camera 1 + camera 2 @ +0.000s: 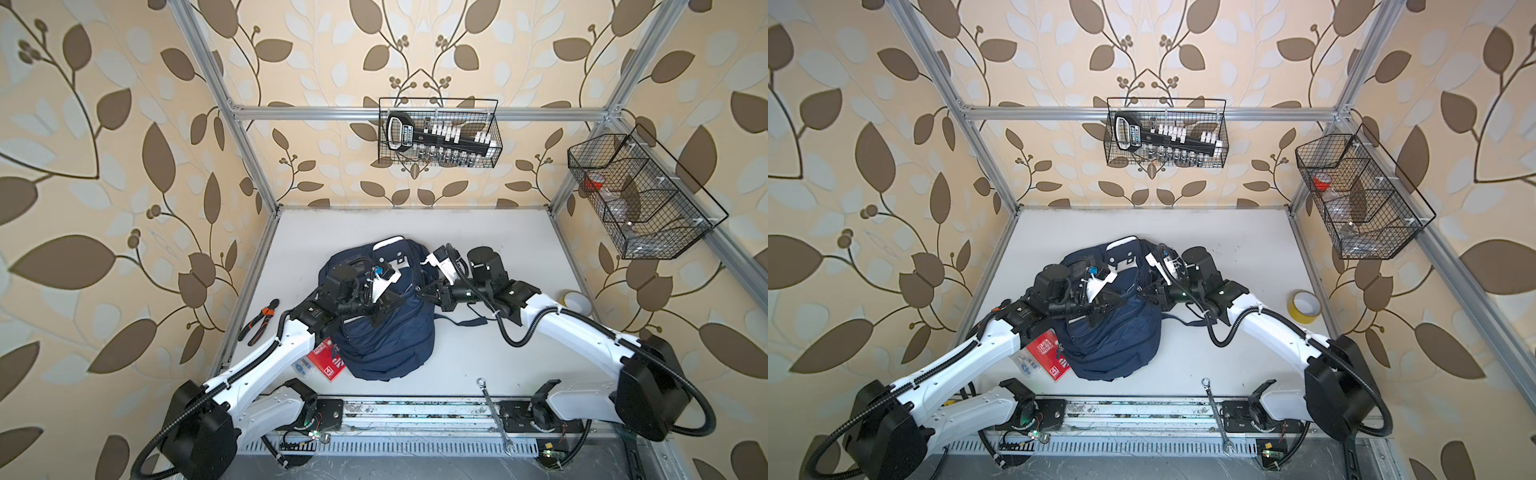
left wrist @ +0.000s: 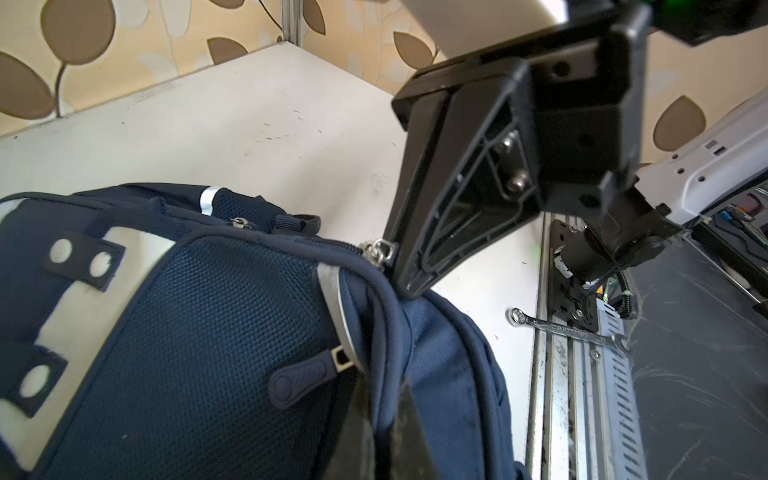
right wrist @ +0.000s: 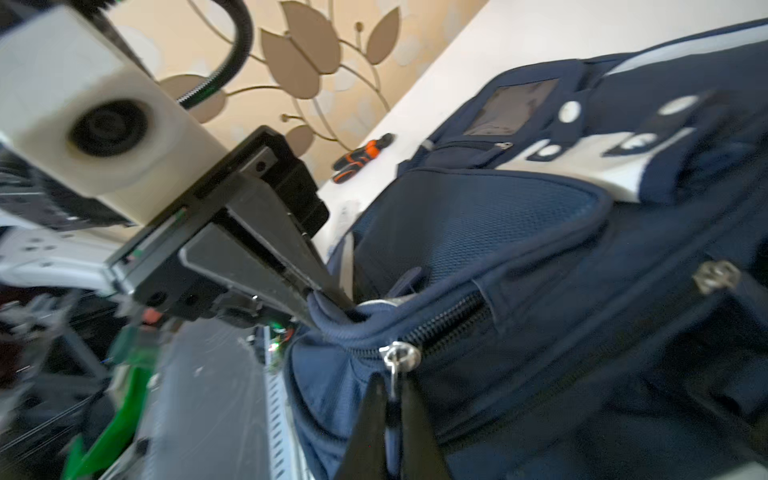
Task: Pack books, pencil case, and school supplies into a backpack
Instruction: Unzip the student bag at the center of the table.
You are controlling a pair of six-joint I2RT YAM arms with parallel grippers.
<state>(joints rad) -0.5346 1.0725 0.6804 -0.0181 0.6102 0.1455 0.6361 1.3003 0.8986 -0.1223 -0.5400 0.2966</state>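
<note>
The navy backpack (image 1: 386, 345) (image 1: 1113, 349) lies in the middle of the table in both top views. My left gripper (image 2: 384, 395) is shut on a fold of its fabric rim beside the zipper (image 3: 449, 320). My right gripper (image 3: 392, 395) is shut on the metal zipper pull (image 3: 397, 361), right next to the left gripper (image 3: 328, 307). A red booklet (image 1: 328, 361) and a small clear box with blue contents (image 1: 302, 368) lie beside the backpack, partly under my left arm. The pencil case is out of view.
Orange-handled pliers (image 1: 259, 322) lie by the left frame rail. A wrench (image 1: 494, 411) rests on the front rail. A yellow tape roll (image 1: 1304, 305) sits at the right edge. Wire baskets (image 1: 438, 133) (image 1: 640, 195) hang on the back and right walls.
</note>
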